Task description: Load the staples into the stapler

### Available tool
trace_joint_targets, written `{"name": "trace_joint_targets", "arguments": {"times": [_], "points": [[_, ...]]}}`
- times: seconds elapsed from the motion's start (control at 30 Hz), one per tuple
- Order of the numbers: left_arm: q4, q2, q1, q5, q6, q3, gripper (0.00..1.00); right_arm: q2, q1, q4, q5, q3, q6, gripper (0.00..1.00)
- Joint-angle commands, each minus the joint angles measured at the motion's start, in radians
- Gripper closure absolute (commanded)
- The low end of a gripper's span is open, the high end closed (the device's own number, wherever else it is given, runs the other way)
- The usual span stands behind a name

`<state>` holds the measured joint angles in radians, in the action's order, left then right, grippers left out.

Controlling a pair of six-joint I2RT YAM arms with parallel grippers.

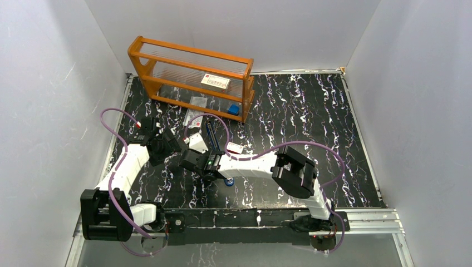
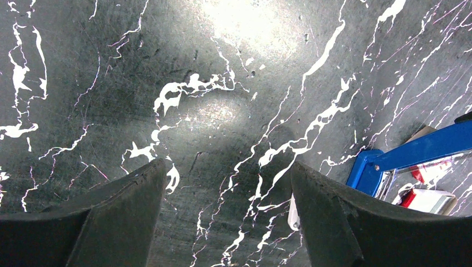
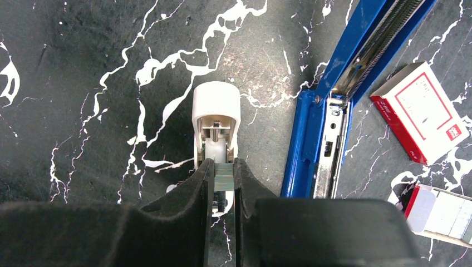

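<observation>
Right hand (image 3: 224,162) is clenched on what reads as a short staple strip (image 3: 224,177), directly above a small open white stapler. Cannot tell whether strip and stapler touch. Blue stapler (image 3: 305,133) lies open just beside them on the right, its magazine channel (image 3: 329,161) bare and facing up. Remaining staples (image 3: 448,214) sit in their pale tray near the red-and-white box (image 3: 420,108), on the far side of the blue stapler. Left hand (image 2: 228,222) is released and empty over bare tabletop (image 2: 167,67). Judgement: keep the strip over the white stapler's channel, align it lengthwise, legs down, and lower it flat before letting go; a skewed strip would likely jam or snap. Room: open marbled surface lies left of the white stapler. The blue stapler's swung-open upper arm (image 3: 378,39) and the box crowd the right. Orange rack (image 1: 189,72) stands well apart at the back.
</observation>
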<state>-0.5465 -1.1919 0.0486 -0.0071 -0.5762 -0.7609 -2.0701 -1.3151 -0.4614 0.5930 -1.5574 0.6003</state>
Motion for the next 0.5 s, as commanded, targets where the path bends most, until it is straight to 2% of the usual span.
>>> {"name": "trace_joint_targets", "arguments": {"times": [0.0,0.47], "points": [[-0.006,-0.005,-0.005,0.007,0.009,-0.006,0.21,0.047,-0.001,0.029,0.004,-0.014,-0.016,0.8],[-0.006,-0.003,-0.005,0.007,0.01,-0.004,0.21,0.047,-0.001,0.043,-0.032,0.005,-0.011,0.8]]}}
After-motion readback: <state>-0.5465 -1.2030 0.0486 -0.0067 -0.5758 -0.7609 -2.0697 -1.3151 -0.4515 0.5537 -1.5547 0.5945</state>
